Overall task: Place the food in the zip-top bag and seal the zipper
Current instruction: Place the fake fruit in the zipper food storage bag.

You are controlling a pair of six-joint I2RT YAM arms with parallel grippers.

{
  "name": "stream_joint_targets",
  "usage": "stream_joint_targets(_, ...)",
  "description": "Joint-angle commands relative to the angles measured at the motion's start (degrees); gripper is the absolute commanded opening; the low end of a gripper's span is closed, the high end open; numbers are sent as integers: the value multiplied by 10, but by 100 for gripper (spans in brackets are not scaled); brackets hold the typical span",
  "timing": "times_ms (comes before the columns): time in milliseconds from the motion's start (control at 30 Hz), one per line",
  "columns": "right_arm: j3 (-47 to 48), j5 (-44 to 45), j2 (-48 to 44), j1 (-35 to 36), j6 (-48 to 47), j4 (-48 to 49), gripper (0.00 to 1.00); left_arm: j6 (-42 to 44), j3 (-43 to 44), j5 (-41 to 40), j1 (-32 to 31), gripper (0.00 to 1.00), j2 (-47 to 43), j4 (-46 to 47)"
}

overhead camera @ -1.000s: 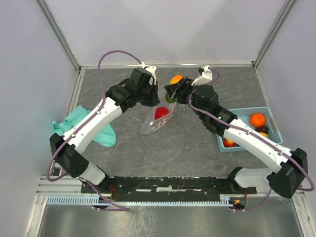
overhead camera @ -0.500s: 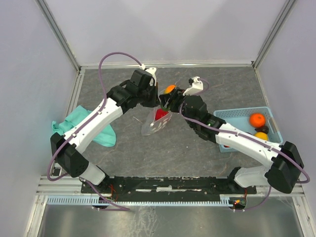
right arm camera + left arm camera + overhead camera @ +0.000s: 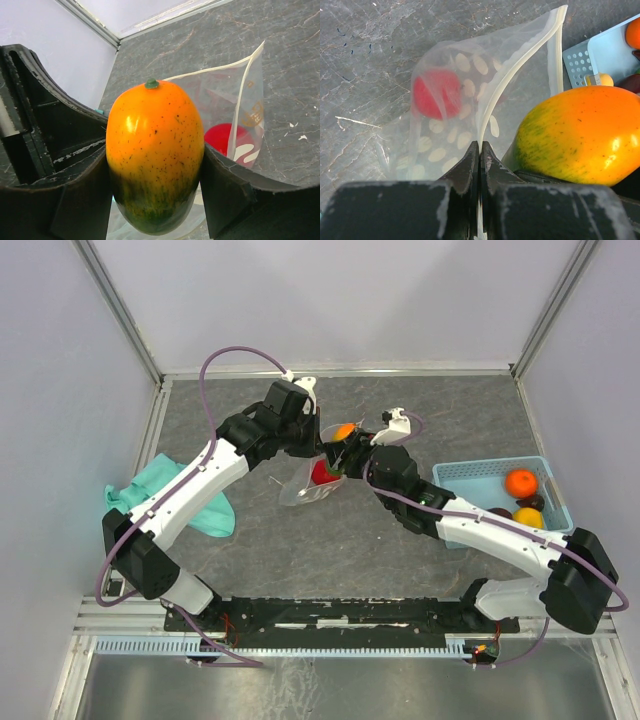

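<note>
Item one, left gripper (image 3: 480, 150): I read its jaws as pressed fully together, pinching the zipper (image 3: 520, 70), whose whitish strip runs straight in between the fingertips. Item two, zip-top bag (image 3: 435, 145): clear plastic with white dots, lifted by that pinched edge with its mouth gaping. In the top view it sits near the middle of the table (image 3: 350, 560), a little toward 10 o'clock, and its lower end appears to rest on the grey surface. Item three, red fruit (image 3: 437, 92): inside the bag, seen through the dotted plastic. Item four, right gripper (image 3: 152, 170): jaws spread wide, one finger against each flank of the mango (image 3: 152, 130), which it carries clear of the table. Item five, the mango: glossy orange shading to green at one end, stem nub uppermost in the right wrist view. It is held at the bag's open mouth, at 1 o'clock of the red fruit in the top view and just beside the zipper. I cannot tell whether it touches the plastic. Item six, blue basket (image 3: 465, 472): at 3 o'clock on the table, partly under the right arm, holding a round orange fruit (image 3: 520, 482), a dark fruit (image 3: 533, 502) and a yellow fruit (image 3: 529, 517). Item seven, teal cloth (image 3: 185, 502): crumpled at 9 o'clock, partly under the left arm.
</note>
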Motion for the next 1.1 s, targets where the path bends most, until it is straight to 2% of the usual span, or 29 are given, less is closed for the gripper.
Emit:
stream_joint_targets(0,-5,-7,-12,5,8,43,69,-23,-5,-3,2,3,-12,34)
stream_joint_targets(233,-12,-13,-13,6,11,43,77,-25,-9,-2,3,3,-14,39)
stream_joint_targets(567,-13,-8,-27,6,6,30,81,-25,-19,5,3,3,-19,47)
stream_joint_targets(900,-5,4,-41,6,3,-22,84,-18,-37,13,3,3,-33,59)
stream_joint_targets(1067,33,20,-64,5,-55,-82,88,-11,-45,15,2,3,-40,60)
